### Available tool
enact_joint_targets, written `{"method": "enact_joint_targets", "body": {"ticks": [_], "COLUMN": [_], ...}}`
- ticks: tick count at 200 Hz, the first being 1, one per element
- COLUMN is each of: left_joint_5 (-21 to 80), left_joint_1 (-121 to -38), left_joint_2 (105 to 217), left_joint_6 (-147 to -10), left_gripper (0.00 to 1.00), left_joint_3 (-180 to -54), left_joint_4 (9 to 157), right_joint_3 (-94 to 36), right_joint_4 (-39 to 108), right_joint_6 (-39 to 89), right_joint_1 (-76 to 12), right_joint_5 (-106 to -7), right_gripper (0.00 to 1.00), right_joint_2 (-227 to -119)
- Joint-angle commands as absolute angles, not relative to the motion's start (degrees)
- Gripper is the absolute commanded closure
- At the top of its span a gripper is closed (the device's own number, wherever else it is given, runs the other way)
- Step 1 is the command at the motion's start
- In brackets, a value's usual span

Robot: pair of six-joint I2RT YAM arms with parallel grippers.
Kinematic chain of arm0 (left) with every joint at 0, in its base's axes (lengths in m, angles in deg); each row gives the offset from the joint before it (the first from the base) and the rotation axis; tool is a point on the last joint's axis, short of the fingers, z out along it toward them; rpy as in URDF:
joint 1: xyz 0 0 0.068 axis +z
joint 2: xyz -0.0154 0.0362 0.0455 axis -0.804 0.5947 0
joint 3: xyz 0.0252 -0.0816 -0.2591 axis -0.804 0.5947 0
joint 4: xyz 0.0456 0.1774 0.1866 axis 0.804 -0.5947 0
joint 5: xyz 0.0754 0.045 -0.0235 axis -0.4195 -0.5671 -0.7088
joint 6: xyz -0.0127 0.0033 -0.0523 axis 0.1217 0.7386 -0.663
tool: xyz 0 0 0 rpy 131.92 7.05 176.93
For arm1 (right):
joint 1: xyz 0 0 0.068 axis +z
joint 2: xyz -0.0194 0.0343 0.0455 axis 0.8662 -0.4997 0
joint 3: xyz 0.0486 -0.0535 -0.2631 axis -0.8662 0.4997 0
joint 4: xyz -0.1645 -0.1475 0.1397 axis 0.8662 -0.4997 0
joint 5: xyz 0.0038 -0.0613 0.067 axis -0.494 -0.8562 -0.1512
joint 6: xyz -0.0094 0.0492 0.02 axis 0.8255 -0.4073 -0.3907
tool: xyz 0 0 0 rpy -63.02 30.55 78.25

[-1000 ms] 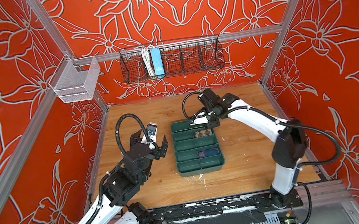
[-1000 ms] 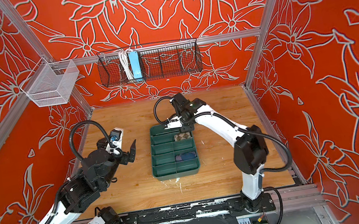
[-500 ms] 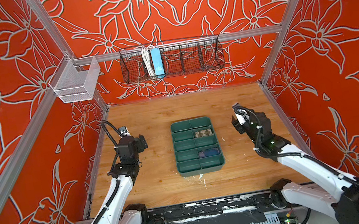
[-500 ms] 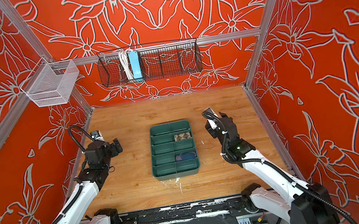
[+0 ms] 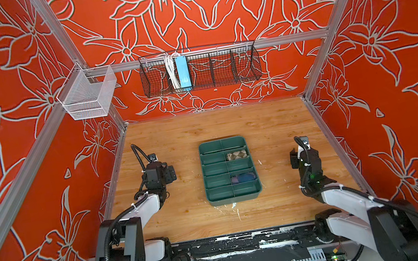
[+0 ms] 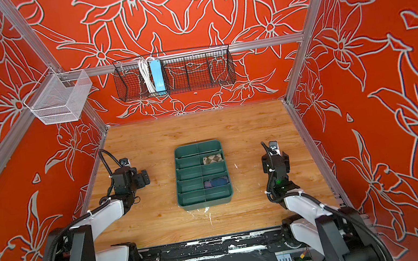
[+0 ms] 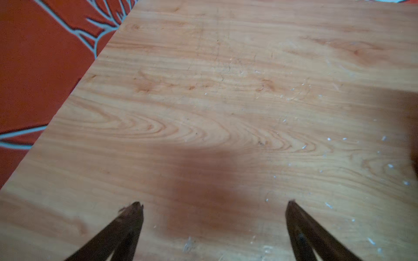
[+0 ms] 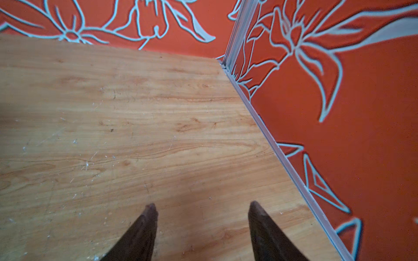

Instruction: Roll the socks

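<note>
Both socks lie rolled in the green compartment tray (image 5: 234, 197) (image 6: 205, 203) at the middle of the wooden table. The beige-and-brown argyle sock (image 5: 238, 155) (image 6: 212, 159) fills a right-hand compartment near the far end. The purple and dark blue sock (image 5: 243, 178) (image 6: 216, 182) sits two compartments nearer. My left gripper (image 5: 169, 173) (image 6: 144, 178) (image 7: 213, 203) hangs open over bare wood left of the tray. My right gripper (image 5: 302, 155) (image 6: 275, 159) (image 8: 202, 204) is open over bare wood to the tray's right. Neither holds anything.
A black wire basket (image 5: 199, 67) holding a blue power strip hangs on the back wall. A white mesh basket (image 5: 87, 95) hangs at the left corner. Orange flowered walls close three sides. Small white flecks dot the wood near the tray's front.
Both arms have drawn back from the tray to their own sides of the table. The right gripper left the tray's far end and now stands wider.
</note>
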State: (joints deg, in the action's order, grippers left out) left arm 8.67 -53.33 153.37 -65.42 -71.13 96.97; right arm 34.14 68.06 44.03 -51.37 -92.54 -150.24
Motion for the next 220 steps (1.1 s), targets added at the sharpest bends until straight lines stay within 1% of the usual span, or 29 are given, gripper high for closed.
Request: {"method": "enact_joint_targets", "body": {"ticks": [1, 13, 17, 23, 28, 32, 39, 48, 50, 53, 54, 58, 69, 82, 94, 106, 118, 220], "left_joint_5": [14.86, 14.7, 14.81, 15.36, 15.67, 15.89, 16.44, 16.72, 16.78, 16.84, 16.86, 16.82, 16.92, 16.9, 16.8, 16.87, 16.8, 16.89], "left_joint_1": [-53.07, -52.99, -53.02, -52.86, -52.77, -52.66, -52.38, -52.27, -52.17, -52.11, -52.11, -52.06, -52.06, -52.1, -52.11, -52.04, -52.11, -52.07], "left_joint_2": [154.68, 156.6, 157.26, 156.97, 156.66, 156.76, 156.92, 156.85, 156.79, 156.86, 156.84, 156.91, 156.83, 156.73, 156.58, 156.6, 156.59, 156.65], "left_joint_6": [-62.55, -62.55, -62.43, -62.5, -62.59, -62.59, -62.59, -62.59, -62.59, -62.59, -62.59, -62.59, -62.59, -62.59, -62.62, -62.67, -62.68, -62.68], "left_gripper": [0.03, 0.03, 0.03, 0.03, 0.03, 0.03, 0.03, 0.03, 0.03, 0.03, 0.03, 0.03, 0.03, 0.03, 0.03, 0.03, 0.03, 0.03], "left_joint_3": [-68.16, -66.03, -65.94, -66.32, -67.25, -67.53, -67.03, -67.37, -67.41, -67.38, -67.36, -67.23, -67.34, -67.17, -67.08, -67.08, -67.1, -67.22], "left_joint_4": [107.84, 112.9, 113.8, 112.21, 110.08, 109.78, 111.18, 110.19, 110.05, 110.17, 110.22, 110.65, 110.27, 110.49, 110.59, 110.53, 110.49, 110.48], "right_joint_3": [32.85, 31.04, 30.62, 30.26, 29.99, 29.55, 29.64, 29.94, 29.67, 29.05, 28.82, 28.41, 29.17, 28.32, 28.89, 28.53, 28.78, 28.57], "right_joint_4": [80.74, 81.19, 82.35, 83.7, 81.08, 78.86, 81.71, 83.19, 82.35, 79.84, 79.28, 77.75, 81.88, 77.58, 80.5, 78.07, 79.77, 78.73], "right_joint_6": [43.7, 44.82, 45.56, 45.6, 45.12, 44.91, 45.38, 45.15, 45.27, 45.4, 45.41, 45.23, 44.82, 44.87, 44.55, 44.77, 44.57, 44.66], "right_joint_1": [-52.01, -52.28, -52.43, -53.45, -54.59, -55.82, -57.69, -57.97, -57.99, -57.99, -58.0, -58.11, -58.26, -58.26, -58.26, -58.26, -58.28, -58.27], "right_joint_5": [-88.31, -84.33, -81.67, -79.2, -77.1, -73.58, -67.49, -66.56, -66.64, -66.71, -66.71, -66.68, -66.65, -67.13, -67.4, -67.53, -67.51, -67.43], "right_gripper": [0.34, 0.34, 0.34, 0.34, 0.33, 0.32, 0.34, 0.32, 0.27, 0.08, 0.05, 0.02, 0.02, 0.02, 0.02, 0.02, 0.02, 0.02], "right_joint_2": [-158.13, -162.74, -164.36, -165.7, -165.19, -164.66, -166.54, -167.32, -166.9, -166.31, -166.05, -165.69, -167.27, -165.8, -166.7, -165.76, -166.4, -166.06]}}
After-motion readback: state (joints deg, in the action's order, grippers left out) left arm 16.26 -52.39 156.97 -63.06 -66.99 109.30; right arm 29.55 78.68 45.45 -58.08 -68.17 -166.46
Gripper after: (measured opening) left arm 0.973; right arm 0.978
